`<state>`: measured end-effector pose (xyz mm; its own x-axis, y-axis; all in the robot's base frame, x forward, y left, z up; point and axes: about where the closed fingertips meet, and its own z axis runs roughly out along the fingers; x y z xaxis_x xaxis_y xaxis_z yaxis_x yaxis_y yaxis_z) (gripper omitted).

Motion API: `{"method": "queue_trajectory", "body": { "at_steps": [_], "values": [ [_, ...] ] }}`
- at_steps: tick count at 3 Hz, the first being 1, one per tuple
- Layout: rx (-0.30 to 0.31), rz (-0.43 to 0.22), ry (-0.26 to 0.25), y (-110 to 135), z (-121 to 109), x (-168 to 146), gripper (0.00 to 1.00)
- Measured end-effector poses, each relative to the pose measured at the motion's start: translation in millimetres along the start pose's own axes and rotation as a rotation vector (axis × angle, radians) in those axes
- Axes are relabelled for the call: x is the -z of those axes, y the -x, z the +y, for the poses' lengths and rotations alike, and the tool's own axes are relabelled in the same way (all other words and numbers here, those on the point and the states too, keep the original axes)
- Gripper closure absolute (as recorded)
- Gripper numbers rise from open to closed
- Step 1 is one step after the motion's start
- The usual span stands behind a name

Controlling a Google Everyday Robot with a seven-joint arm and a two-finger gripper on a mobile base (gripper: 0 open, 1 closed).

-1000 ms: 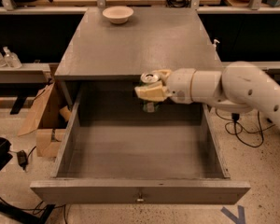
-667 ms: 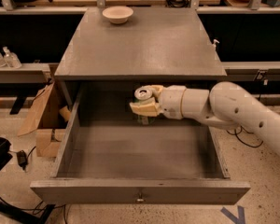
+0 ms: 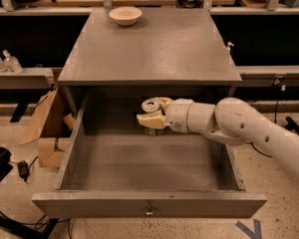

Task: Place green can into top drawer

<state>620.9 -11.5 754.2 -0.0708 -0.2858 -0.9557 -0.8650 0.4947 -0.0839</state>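
Gripper (image 3: 152,113) clamped on green can (image 3: 150,105); can upright between its fingers, inside open top drawer (image 3: 89,204), near the rear.

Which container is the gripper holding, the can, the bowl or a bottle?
The green can, clamped in the gripper over the back of the open top drawer. The cream bowl sits on the cabinet top; the clear bottles stand far left.

Single view only. Set high, before cabinet (image 3: 149,49), facing down and forward across open top drawer (image 3: 149,203). Mid range: frames whole drawer and cabinet top, floor (image 3: 20,148) either side. Catches gripper (image 3: 152,113) near frame centre, over drawer's rear, clasped on green can (image 3: 150,105).
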Motion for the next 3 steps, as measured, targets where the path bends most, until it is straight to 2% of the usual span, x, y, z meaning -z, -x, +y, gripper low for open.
{"method": "queue_trajectory", "body": {
  "at_steps": [1,2,3],
  "values": [
    [-0.108,0.047,0.041,-43.9,12.6,-22.4,1.0],
    [-0.164,0.084,0.049,-68.1,20.4,-32.4,1.0],
    [-0.164,0.084,0.053,-67.9,22.4,-34.6,0.76]
  ]
}}
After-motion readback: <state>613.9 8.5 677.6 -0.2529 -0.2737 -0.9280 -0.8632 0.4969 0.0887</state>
